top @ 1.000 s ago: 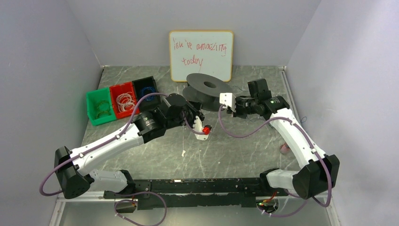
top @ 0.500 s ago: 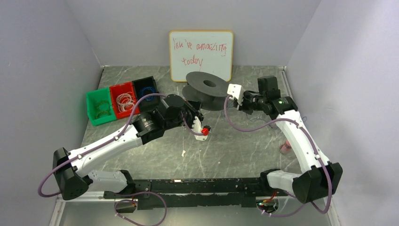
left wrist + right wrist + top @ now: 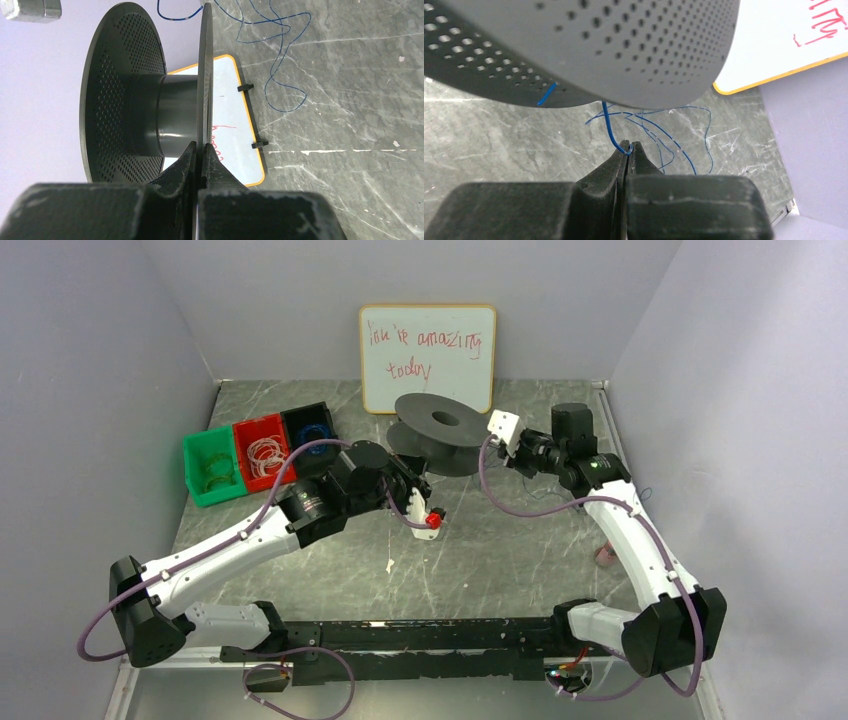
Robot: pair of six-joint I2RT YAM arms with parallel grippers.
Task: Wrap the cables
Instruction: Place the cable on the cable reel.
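Right gripper [image 3: 626, 150]: my jaws are pressed together on the thin dark-blue wire cable [image 3: 608, 122], pinched at the very tips. A short stretch rises from there toward the flange above.
Left gripper [image 3: 200, 152]: closed to a sliver, clamping the thin edge of the near flange of the dark grey perforated plastic spool [image 3: 150, 120].
Why the clamp: I judge it steadies the spool, so my other hand can lay cable on the hub without the reel turning away.
Why the tip pinch: wire this fine would slip from a broad grip, and at the tips I can steer it.
Cable end: a short blue stub [image 3: 546, 94] pokes from a flange hole and looks like the anchored end.
Rest of cable: loose tangled loops on the grey marbled tabletop [image 3: 360, 100], just beyond the spool, near the foot of the white orange-framed whiteboard [image 3: 230, 115].
Hub: bare where I can see it, so wrapping has barely begun.
Risk: the loops may snag as I pull.
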